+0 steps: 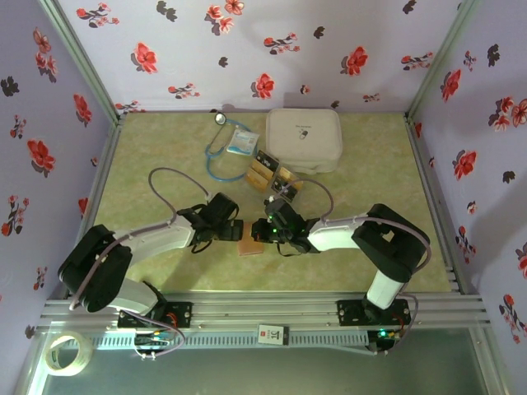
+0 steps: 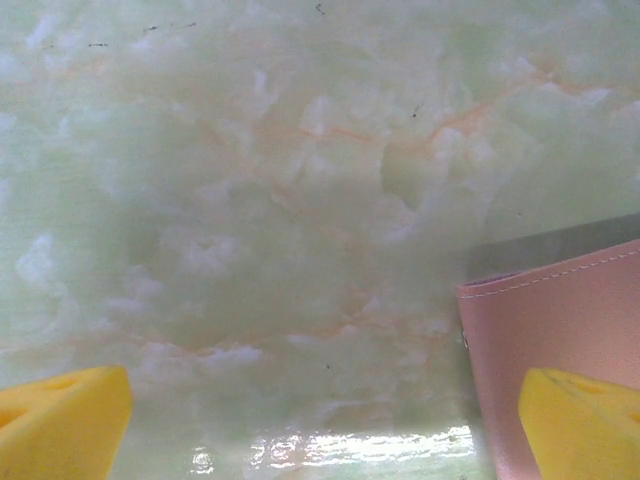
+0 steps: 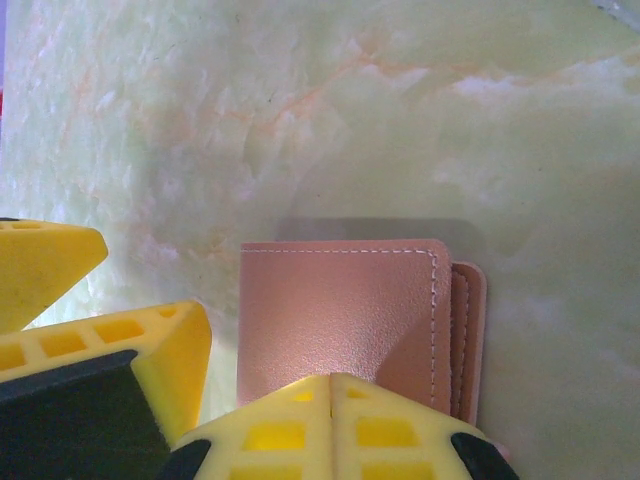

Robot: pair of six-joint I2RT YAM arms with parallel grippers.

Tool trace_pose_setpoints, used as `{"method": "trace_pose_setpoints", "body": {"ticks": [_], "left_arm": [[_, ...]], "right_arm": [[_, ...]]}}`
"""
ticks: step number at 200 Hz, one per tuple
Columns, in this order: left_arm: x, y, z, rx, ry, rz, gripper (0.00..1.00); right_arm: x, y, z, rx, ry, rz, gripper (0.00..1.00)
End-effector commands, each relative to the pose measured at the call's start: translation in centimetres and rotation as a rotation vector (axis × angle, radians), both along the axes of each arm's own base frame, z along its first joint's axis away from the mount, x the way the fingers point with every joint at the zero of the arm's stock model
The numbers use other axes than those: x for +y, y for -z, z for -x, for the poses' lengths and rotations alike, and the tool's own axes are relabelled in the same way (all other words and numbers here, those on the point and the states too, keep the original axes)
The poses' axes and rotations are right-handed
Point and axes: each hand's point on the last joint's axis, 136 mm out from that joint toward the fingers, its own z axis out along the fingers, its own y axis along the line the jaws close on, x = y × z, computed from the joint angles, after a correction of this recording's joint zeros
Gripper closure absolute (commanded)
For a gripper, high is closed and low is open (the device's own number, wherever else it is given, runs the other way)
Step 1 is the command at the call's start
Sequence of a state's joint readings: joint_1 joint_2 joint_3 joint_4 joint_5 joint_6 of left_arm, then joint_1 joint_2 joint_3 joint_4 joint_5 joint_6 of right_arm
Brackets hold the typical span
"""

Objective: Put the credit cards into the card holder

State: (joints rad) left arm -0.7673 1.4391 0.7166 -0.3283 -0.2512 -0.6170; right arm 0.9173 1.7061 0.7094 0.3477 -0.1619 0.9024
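Observation:
The card holder, a pinkish-brown folded wallet, lies flat on the table between both grippers. My left gripper stands wide open just left of it. In the left wrist view its yellow fingers sit in the bottom corners, and the right one overlaps the holder. My right gripper is shut. Its joined tips sit over the near edge of the card holder, with nothing visible between them. The credit cards, black and gold, lie in a loose group farther back, in front of the white case.
A large white rounded case stands at the back, with a blue stethoscope and a white-blue packet to its left. A tape roll lies off the table's near left corner. The left gripper's fingers are close beside the holder.

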Motion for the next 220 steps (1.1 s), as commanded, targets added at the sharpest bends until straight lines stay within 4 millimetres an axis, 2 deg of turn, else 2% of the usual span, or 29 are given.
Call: {"method": "trace_pose_setpoints", "body": {"ticks": [1,51,121,162,220], "left_arm": [[0.3,1.0,0.1,0.020,0.008,-0.029,0.00],[0.7,2.5,0.6,0.048,0.015,-0.054,0.00],[1.0,3.0,0.8,0.057,0.012,-0.085,0.00],[0.9,3.0,0.9,0.057,0.011,-0.082,0.00],[0.9,3.0,0.9,0.055,0.012,-0.081,0.00]], "right_arm": [[-0.2,1.3,0.9,0.036,-0.013,0.018,1.00],[0.5,-0.1,0.8,0.007,-0.041,-0.009,1.00],[1.4,-1.7,0.8,-0.025,-0.068,-0.018,1.00],[1.2,-0.5,1.2,-0.009,-0.067,0.005,1.00],[-0.7,1.6,1.8,0.006,-0.031,0.049,1.00]]}}
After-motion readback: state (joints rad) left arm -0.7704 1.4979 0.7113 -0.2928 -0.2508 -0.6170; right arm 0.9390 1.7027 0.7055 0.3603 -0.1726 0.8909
